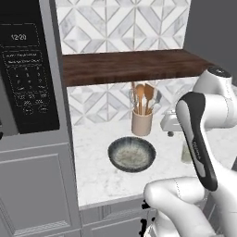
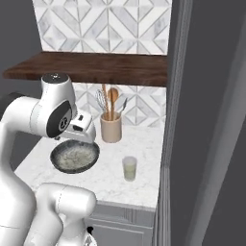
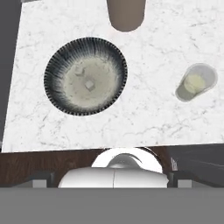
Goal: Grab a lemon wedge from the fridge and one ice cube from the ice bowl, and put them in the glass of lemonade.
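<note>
The ice bowl [image 3: 85, 75] sits on the white marble counter, dark-rimmed and speckled grey inside, with a small pale ice cube [image 3: 89, 84] near its middle. It also shows as the ice bowl [image 1: 132, 154] and the ice bowl [image 2: 75, 156]. The glass of lemonade [image 2: 129, 168] stands to the bowl's right, also seen as the glass [image 3: 196, 82]. My gripper [image 3: 111, 180] hangs open and empty high over the counter, looking down on the bowl and glass; the gripper [image 2: 77, 136] is on the bowl's near side. The fridge [image 2: 206, 120] rises dark grey at the right. The lemon wedge is out of view.
A beige pot of wooden spoons [image 2: 111, 127] stands against the tiled wall behind the bowl. A dark wooden shelf [image 1: 134, 66] runs over the counter. A microwave [image 1: 25, 69] in grey cabinetry borders the counter's left end. The counter's front edge [image 1: 111, 199] is close to the base.
</note>
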You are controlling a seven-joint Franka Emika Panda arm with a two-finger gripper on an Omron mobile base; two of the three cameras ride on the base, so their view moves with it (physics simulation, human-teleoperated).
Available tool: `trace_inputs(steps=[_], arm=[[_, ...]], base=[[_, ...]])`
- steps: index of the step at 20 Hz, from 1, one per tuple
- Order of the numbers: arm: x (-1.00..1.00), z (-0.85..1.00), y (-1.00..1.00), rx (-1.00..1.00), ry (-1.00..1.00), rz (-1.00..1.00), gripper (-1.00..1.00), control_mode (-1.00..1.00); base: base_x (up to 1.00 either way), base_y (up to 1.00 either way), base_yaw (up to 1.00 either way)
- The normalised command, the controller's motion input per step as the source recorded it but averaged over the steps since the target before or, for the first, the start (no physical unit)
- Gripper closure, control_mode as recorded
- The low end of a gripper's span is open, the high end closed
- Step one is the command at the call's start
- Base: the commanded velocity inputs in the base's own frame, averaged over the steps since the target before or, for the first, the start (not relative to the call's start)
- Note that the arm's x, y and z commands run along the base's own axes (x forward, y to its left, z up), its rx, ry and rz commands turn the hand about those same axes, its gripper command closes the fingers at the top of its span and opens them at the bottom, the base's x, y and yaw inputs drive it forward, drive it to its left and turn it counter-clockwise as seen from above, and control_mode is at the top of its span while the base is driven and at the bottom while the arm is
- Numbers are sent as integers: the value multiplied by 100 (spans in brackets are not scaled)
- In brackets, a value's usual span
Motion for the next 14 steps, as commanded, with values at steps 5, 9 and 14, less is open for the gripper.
trace_inputs(steps=[5, 9, 14], arm=[[4, -5, 0, 0, 7, 6, -100, -100], [8, -36, 23, 0, 31, 19, -100, -100], [42, -54, 50, 6, 25, 20, -100, -100]], base=[[44, 0, 8], [0, 0, 0], [0, 0, 0]])
